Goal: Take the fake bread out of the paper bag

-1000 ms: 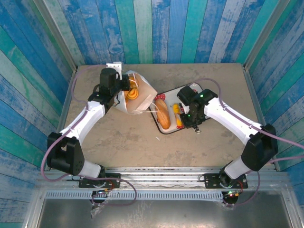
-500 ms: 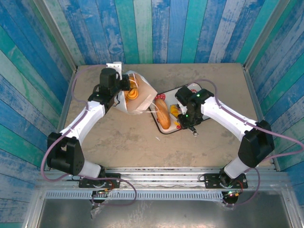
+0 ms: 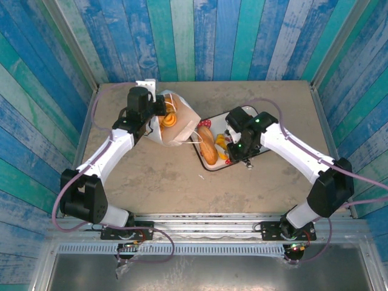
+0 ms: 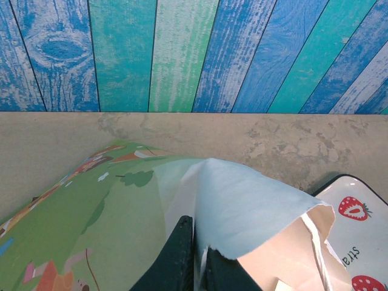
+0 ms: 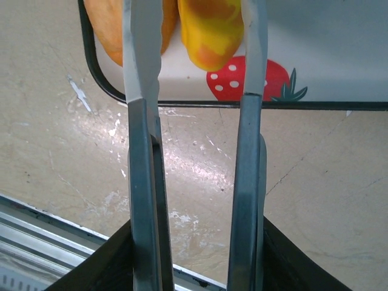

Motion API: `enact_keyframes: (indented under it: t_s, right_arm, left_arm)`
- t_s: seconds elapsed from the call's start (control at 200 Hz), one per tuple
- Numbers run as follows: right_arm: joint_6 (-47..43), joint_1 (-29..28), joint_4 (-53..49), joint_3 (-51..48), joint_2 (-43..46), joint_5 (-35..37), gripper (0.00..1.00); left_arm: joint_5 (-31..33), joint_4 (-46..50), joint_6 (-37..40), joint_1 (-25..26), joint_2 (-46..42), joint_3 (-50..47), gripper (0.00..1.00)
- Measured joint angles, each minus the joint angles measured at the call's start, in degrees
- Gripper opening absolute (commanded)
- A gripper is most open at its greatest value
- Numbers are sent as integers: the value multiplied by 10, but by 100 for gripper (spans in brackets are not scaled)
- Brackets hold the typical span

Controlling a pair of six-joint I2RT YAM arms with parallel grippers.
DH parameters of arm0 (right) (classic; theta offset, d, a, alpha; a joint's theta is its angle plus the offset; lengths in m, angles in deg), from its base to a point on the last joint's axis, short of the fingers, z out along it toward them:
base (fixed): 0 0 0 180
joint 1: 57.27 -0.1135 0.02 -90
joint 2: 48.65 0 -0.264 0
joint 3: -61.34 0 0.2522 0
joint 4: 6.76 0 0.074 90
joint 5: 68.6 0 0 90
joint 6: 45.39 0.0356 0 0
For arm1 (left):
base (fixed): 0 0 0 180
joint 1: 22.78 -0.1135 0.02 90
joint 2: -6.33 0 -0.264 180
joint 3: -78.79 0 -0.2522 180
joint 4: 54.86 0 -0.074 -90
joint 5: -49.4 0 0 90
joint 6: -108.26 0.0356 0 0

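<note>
On the left, the left gripper (image 3: 160,110) sits at the mouth of the paper bag (image 3: 179,126), which stands near the back of the table (image 3: 139,176). In the left wrist view its jaws are pressed together with the bag's white rim pinched between the fingertips (image 4: 182,242). The paper folds up and over just above them. The bag's green illustrated side falls away to the left, and its pale inside and a white cord handle (image 4: 315,242) show to the right. From above, the mouth is held open and an orange pastry (image 3: 170,119) lies inside.

Just beside the bag on the right is the white strawberry-print tray (image 3: 247,111), black-rimmed. A tan loaf (image 3: 208,147) lies lengthwise on its left side, with a golden-orange croissant (image 3: 222,144) next to it.

The right gripper (image 3: 230,150) hangs over the tray's near edge. In the right wrist view its two long fingers (image 5: 140,73) stand partly apart, and the croissant (image 5: 212,27) lies in the gap between their tips. A thin slit separates it from the left finger. I cannot tell whether it touches the right one. The loaf (image 5: 103,30) shows on both sides of the left finger.
</note>
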Motion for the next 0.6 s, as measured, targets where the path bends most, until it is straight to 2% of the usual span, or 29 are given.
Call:
enact_keyframes:
  t_s: [0.311, 0.601]
  right_arm:
    - [-15, 44, 13, 23, -12, -18, 38]
    - [-27, 44, 28, 9, -38, -37, 38]
  left_arm:
    - [0, 0, 1, 0, 0, 0, 9]
    - [0, 0, 1, 0, 0, 0, 9]
